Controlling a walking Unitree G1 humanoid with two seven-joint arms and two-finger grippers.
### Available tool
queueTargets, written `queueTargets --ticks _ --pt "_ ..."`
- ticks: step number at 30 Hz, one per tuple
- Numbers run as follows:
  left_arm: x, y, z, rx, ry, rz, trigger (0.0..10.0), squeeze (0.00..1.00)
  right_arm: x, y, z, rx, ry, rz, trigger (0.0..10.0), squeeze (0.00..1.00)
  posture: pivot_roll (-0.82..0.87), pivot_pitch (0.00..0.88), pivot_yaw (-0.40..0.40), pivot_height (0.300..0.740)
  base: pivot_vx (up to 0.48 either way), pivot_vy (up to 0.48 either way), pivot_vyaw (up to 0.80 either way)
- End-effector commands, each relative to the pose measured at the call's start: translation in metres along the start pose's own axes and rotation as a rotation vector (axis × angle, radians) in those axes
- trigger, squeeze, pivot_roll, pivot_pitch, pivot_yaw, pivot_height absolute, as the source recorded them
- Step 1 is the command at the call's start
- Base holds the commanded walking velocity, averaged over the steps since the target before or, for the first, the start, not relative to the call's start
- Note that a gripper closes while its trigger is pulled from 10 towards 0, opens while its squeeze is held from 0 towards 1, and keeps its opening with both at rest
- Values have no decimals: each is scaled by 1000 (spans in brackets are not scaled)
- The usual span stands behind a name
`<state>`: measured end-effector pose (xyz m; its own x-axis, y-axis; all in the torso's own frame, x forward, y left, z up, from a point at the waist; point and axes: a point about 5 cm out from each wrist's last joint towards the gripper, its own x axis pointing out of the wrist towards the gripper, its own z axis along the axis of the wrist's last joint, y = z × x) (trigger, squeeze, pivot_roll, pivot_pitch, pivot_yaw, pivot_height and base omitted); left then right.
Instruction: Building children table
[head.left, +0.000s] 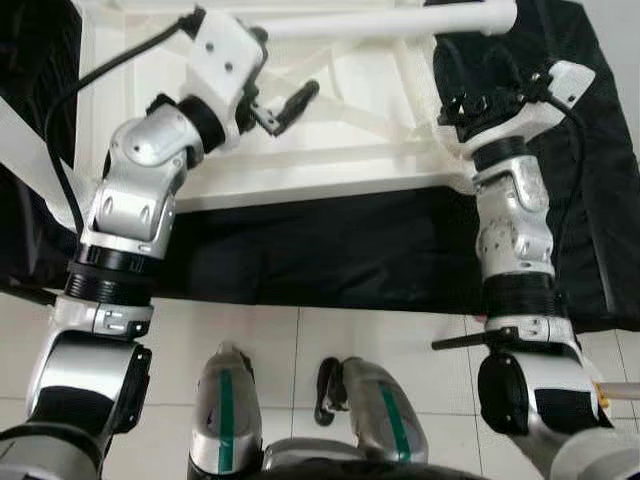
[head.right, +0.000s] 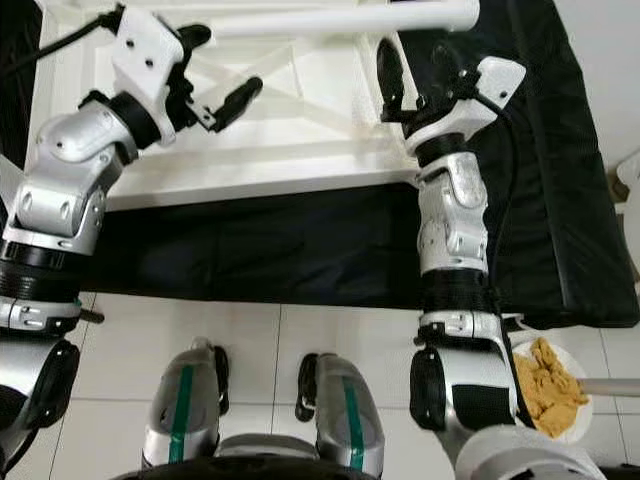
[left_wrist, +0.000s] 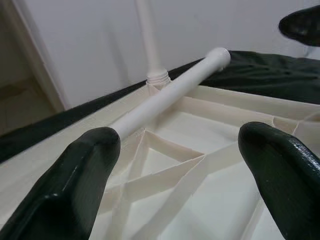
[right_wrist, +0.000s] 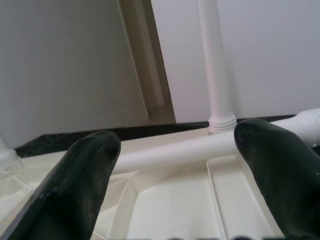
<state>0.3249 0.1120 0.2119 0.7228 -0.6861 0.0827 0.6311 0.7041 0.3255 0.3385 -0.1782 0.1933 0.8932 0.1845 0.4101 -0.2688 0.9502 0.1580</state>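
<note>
A white children's table top (head.left: 340, 165) lies upside down on a black cloth (head.left: 330, 250), ribbed underside up. A loose white leg tube (head.left: 390, 22) lies across its far side. Another leg (right_wrist: 215, 65) stands upright in a far corner socket. My left gripper (head.right: 225, 70) hovers open over the left part of the underside, pointing toward the lying tube (left_wrist: 170, 92), nothing between its fingers. My right gripper (head.right: 412, 80) is open at the table top's right edge, with the lying tube (right_wrist: 175, 152) ahead of its fingertips and not touched.
The black cloth covers a raised work table under and around the table top. White tiles (head.left: 300, 340) lie in front, where my feet (head.left: 225, 400) stand. A white plate with yellow-brown bits (head.right: 550, 390) sits on the floor at my right. A white wall (left_wrist: 90, 40) rises behind.
</note>
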Motion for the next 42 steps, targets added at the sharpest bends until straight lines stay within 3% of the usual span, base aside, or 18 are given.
queueTargets --ticks 1,4,9,11,15,20,22,25,31,34,36,42 --pt "-1 -6 -5 -81 15 136 10000 0 -1 -2 -4 -10 36 0 10000 0 137 73 -102 740 0 0 0" --pt "-5 -19 -21 -151 100 144 10000 0 1 -4 -12 -52 120 -42 10000 0 147 82 -108 740 0 0 0" --pt "-6 -17 -31 -148 189 154 10000 0 5 -6 -19 -20 218 -88 10000 0 150 85 -108 740 0 0 0" --pt "-5 -11 -33 -168 225 155 10000 0 9 -8 -27 -69 338 -128 10000 0 148 90 -104 740 0 0 0" --pt "-4 -10 -32 -173 239 141 10000 0 8 -12 -33 -97 417 -164 10000 0 147 94 -102 740 0 0 0" --pt "-4 -11 -30 -128 255 89 10000 0 7 -13 -29 -106 344 -135 10000 0 144 99 -99 740 0 0 0" --pt "-2 -22 -24 -90 229 -4 10000 0 6 -10 -18 -72 231 -98 10000 0 143 100 -98 740 0 0 0" --pt "0 -40 -20 -51 211 -123 10000 0 4 -8 -13 -65 182 -87 10000 0 139 102 -95 740 0 0 0" --pt "2 -74 -22 5 196 -326 10000 0 3 -8 -11 -68 187 -100 10000 0 128 105 -87 740 0 0 0" --pt "2 -74 -22 5 196 -326 10000 0 3 -8 -11 -68 187 -100 10000 0 128 105 -87 740 0 0 0" --pt "4 -86 -25 -3 215 -400 10000 0 2 -11 -10 -67 192 -115 10000 0 120 107 -82 740 0 0 0" --pt "7 -93 -27 16 229 -456 10000 0 1 -13 -9 -64 180 -122 10000 0 115 106 -78 740 0 0 0"
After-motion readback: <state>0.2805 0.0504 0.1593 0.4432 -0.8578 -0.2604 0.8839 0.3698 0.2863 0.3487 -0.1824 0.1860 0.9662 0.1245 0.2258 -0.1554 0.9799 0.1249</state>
